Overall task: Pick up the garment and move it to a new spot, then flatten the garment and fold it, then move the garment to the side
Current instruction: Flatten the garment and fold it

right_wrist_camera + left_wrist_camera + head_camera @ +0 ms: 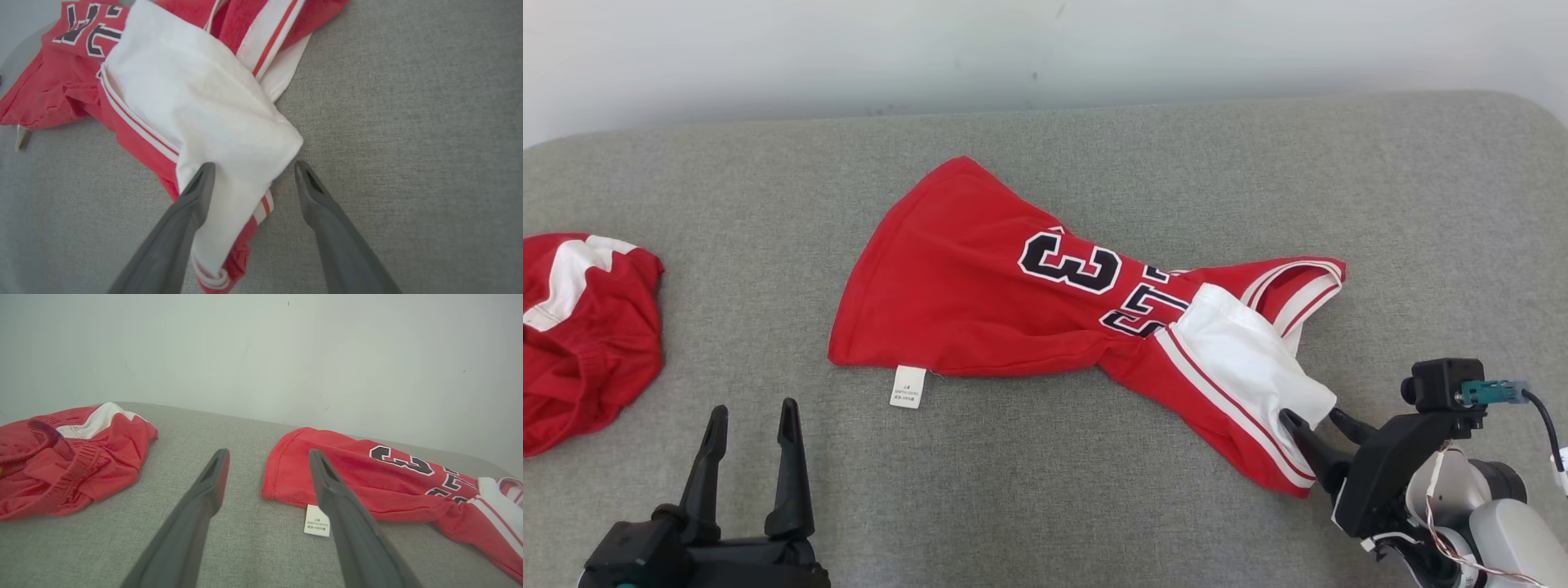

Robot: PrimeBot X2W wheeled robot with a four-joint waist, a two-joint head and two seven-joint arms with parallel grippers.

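Observation:
The garment [980,286], a red jersey with black numbers and a white sleeve with red-and-white trim, lies crumpled across the middle of the grey cushion [1094,490]. My right gripper [1315,423] is open at the jersey's lower right end, its fingers standing either side of the white sleeve's corner [245,171] without clamping it. The left gripper [753,425] is open low on the left, short of the jersey's hem and its white label [908,386]. In the left wrist view, the open left gripper [267,457] points at the hem [286,473].
A second red garment with a white patch [580,327] lies bunched at the cushion's left edge, also in the left wrist view [69,453]. A pale wall [1045,49] runs behind the cushion. Bare grey fabric lies along the front and far right.

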